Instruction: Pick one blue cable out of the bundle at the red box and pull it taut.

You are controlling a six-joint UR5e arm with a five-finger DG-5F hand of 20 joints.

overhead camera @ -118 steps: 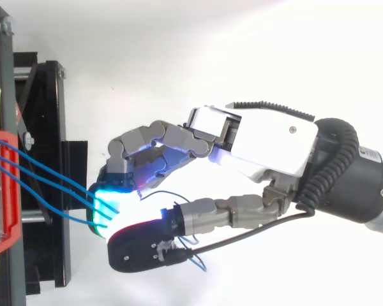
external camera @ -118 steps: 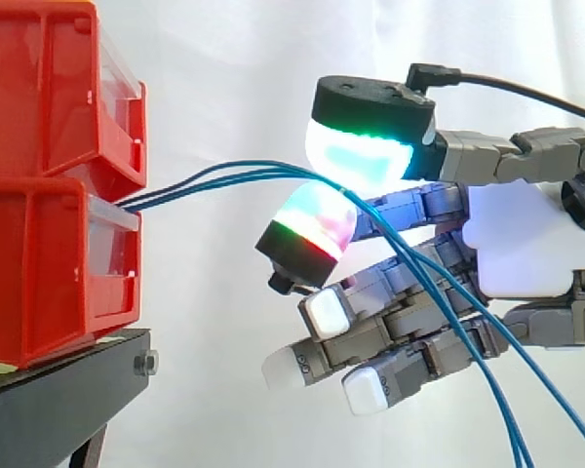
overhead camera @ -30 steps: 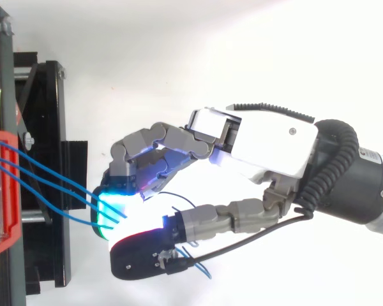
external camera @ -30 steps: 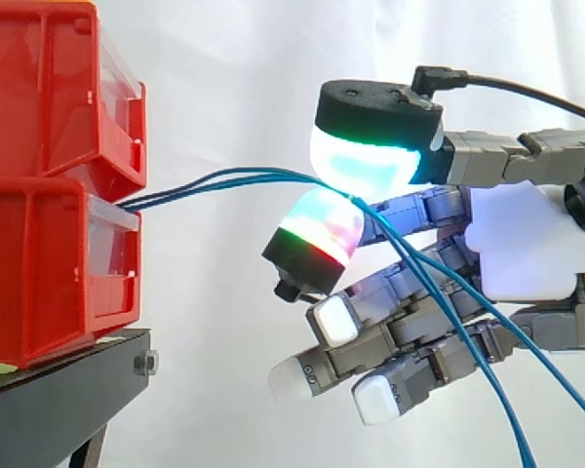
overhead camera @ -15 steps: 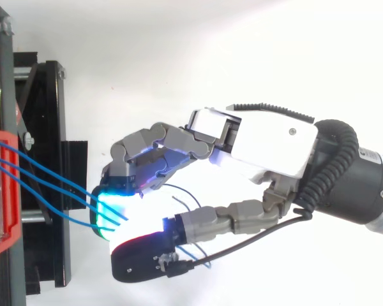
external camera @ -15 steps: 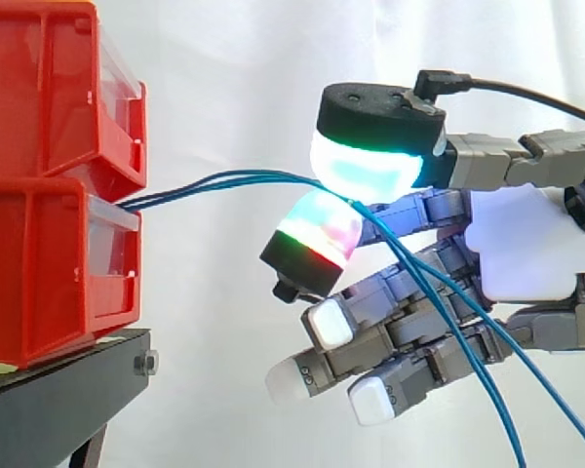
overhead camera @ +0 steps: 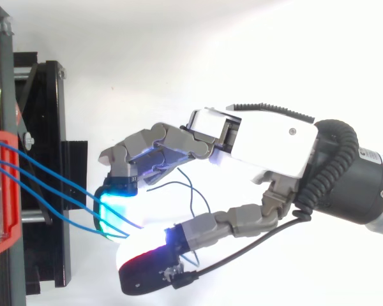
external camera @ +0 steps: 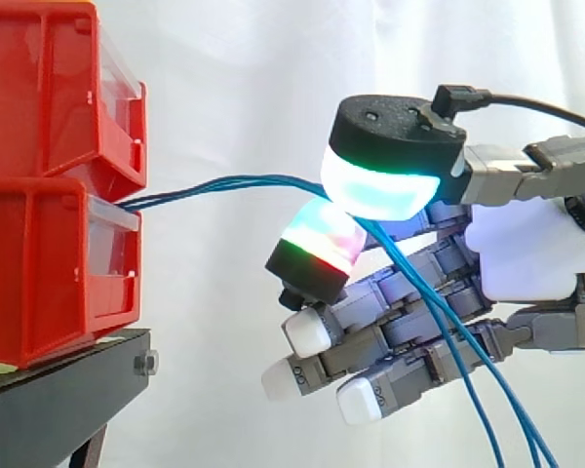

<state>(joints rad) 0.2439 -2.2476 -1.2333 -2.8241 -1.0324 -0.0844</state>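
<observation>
The hand (overhead camera: pixel 268 143) has a white shell over its palm, grey segmented fingers (overhead camera: pixel 159 137) ending in thick black-backed pads (external camera: pixel 380 190) glowing cyan, green, red and white, and a black cylindrical wrist (overhead camera: pixel 357 185).

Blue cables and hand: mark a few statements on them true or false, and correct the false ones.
1. The blue cables leave the lower red bin. True.
2. The hand comes in from the side view's left edge. False: it comes in from the right edge.
3. The blue cables pass between two glowing pads of the curled fingers. True.
4. The lower red bin sits on a white table. False: it sits on a black stand.
5. Past the hand, the blue cables hang downward. True.
</observation>
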